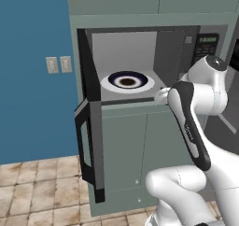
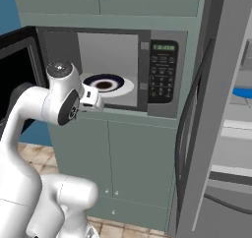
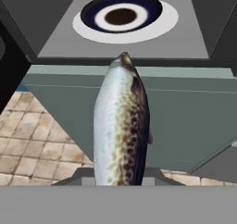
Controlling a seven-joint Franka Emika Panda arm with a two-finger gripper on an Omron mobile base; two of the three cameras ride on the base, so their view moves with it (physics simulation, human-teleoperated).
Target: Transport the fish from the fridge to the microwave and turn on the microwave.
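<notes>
The gripper (image 3: 121,181) is clamped on the fish (image 3: 121,126), a silvery, brown-speckled body pointing toward twelve o'clock in the hand view. It looks stiff, light and probably slick, so a hold near the tail end seems right. Beyond, the open microwave (image 3: 55,38) shows its plate (image 3: 125,17) at twelve o'clock.

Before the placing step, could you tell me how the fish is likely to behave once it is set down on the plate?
The fish juts straight out from the shut gripper without drooping, so it is probably stiff. Long and rounded, it may roll. The plate looks shallow, so it might overhang.
</notes>
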